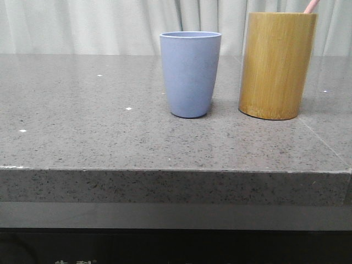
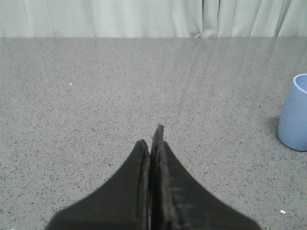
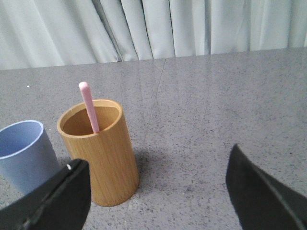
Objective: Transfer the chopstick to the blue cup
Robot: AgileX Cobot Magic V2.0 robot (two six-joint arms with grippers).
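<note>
The blue cup (image 1: 190,73) stands upright on the grey stone table, empty as far as I see. It shows at the edge of the left wrist view (image 2: 295,115) and in the right wrist view (image 3: 23,153). A pale pink chopstick (image 3: 89,107) stands in the yellow-brown bamboo cylinder (image 3: 98,151); only its tip (image 1: 312,5) shows in the front view. My right gripper (image 3: 156,167) is open and empty, above the table beside the cylinder. My left gripper (image 2: 151,139) is shut on nothing, above bare table, well away from the blue cup.
The bamboo cylinder (image 1: 276,65) stands just right of the blue cup. The table's front edge (image 1: 176,170) runs across the front view. Pale curtains (image 1: 110,25) hang behind the table.
</note>
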